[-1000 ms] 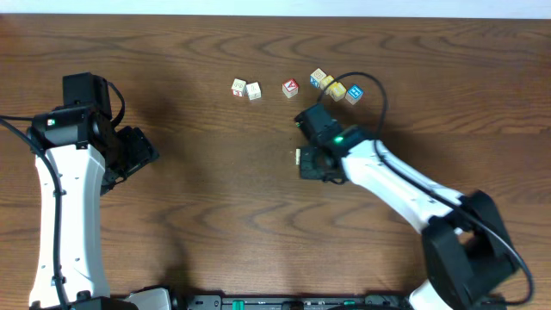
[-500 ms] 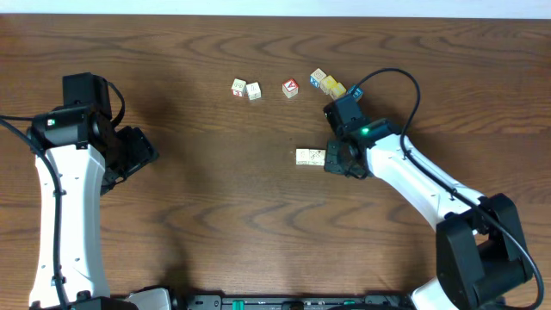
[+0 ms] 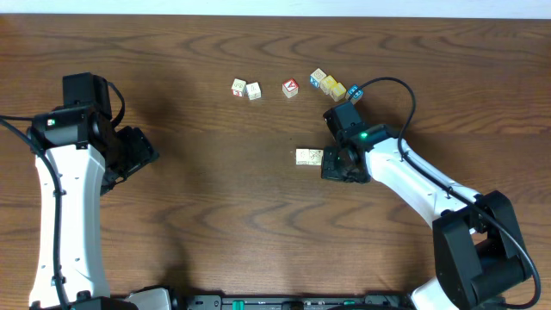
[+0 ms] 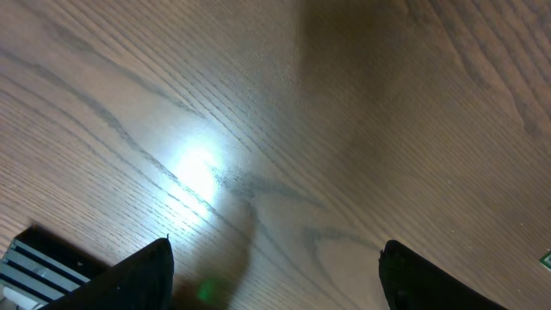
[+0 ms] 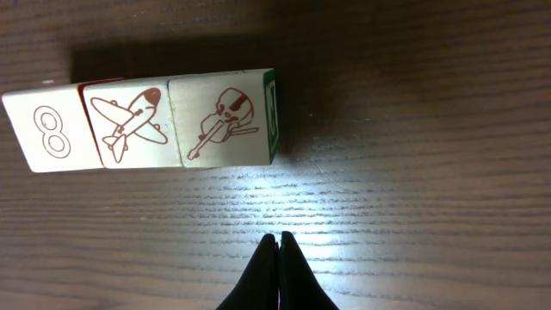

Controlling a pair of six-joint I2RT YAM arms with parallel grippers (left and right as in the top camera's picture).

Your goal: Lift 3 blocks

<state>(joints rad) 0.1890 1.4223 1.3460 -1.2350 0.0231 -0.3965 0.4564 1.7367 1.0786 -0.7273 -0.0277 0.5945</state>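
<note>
Mid-table, just left of the right gripper (image 3: 337,162): the three blocks (image 3: 310,156) lie in one touching row, cream faces up, reading 8, aeroplane and violin in the right wrist view. The row's long axis runs left-right across the table (image 3: 215,224), a touch askew. From the wrist, the row sits just beyond the fingertips and off to one side, with the violin end nearest them and a strip of bare wood between. The right gripper's jaws are pressed tight together, with nothing in them and not touching any block. The left gripper (image 4: 275,250) is spread wide and empty over bare wood, well apart at the left side, so the right arm is far the nearer. Judgement: the row can go up as one only if pinched end to end along its length, so the jaws must first open wide and line up with that axis. The coloured cubes (image 3: 290,88) on the far side are well clear of the row.
</note>
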